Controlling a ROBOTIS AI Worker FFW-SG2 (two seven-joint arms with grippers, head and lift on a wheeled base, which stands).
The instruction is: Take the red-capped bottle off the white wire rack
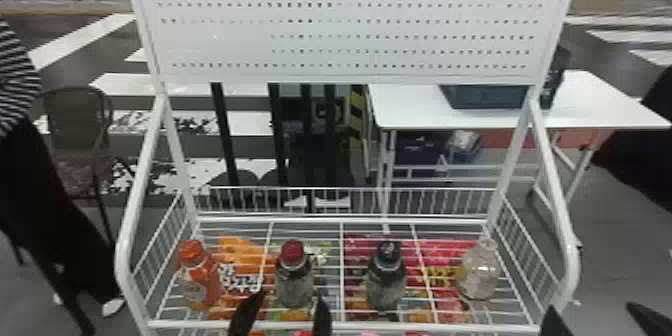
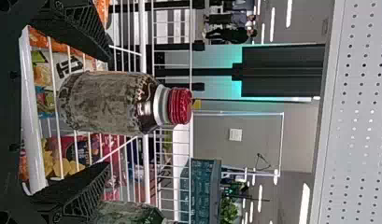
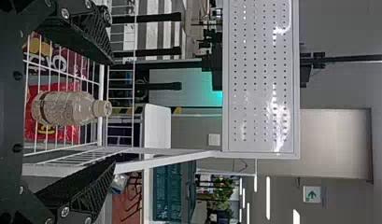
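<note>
The red-capped bottle [image 1: 294, 280] stands upright on the white wire rack [image 1: 341, 270], left of the middle. My left gripper [image 1: 282, 312] is open at the rack's front edge, its two fingertips on either side of the bottle's line. In the left wrist view the bottle [image 2: 109, 102] shows between the spread fingers of the gripper [image 2: 108, 112], touching neither. My right gripper [image 1: 595, 317] is at the rack's front right corner; in the right wrist view the gripper [image 3: 115, 112] stands open, with a clear bottle [image 3: 67, 108] beyond its fingers.
An orange bottle [image 1: 197, 280] stands to the left of the red-capped one; a black-capped bottle [image 1: 387, 280] and the clear bottle stand to its right. Snack bags [image 1: 242, 280] lie beneath the wires. Side rails [image 1: 560, 220] and a perforated panel [image 1: 340, 25] frame the rack.
</note>
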